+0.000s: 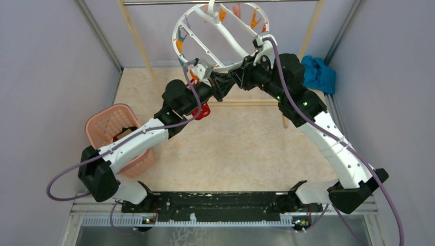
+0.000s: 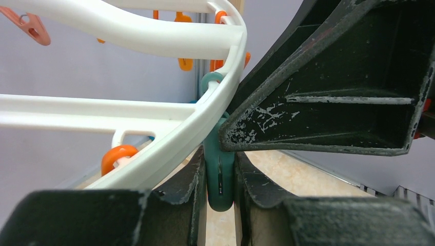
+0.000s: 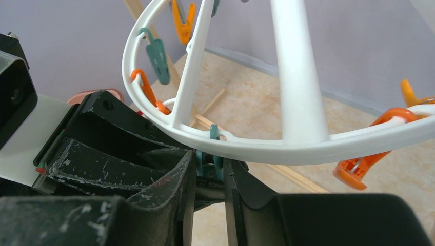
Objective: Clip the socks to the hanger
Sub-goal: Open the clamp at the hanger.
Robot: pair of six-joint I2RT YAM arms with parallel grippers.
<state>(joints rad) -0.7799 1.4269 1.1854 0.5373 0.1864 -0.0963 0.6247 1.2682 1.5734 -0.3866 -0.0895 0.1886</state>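
Lavender walls enclose a beige table (image 1: 246, 148), with a pale wooden rack (image 1: 134, 36) at the back. From it hangs the hanger (image 3: 308, 148), tilted, and both arms meet at its near rim. A pink basket (image 1: 102, 115) at the left holds dark socks (image 1: 123, 134). A red sock (image 1: 201, 111) shows under the left arm, and I cannot tell whether it hangs or lies there. The left gripper (image 2: 219, 164) has its fingers pressed on a teal clip (image 2: 219, 179). The right gripper (image 3: 209, 174) has its fingers narrowly apart at that same clip, and I cannot tell whether they pinch it. This looks like the clip-opening step, with no sock at the clip. The next move likely calls for holding the clip open and feeding in a sock's edge.
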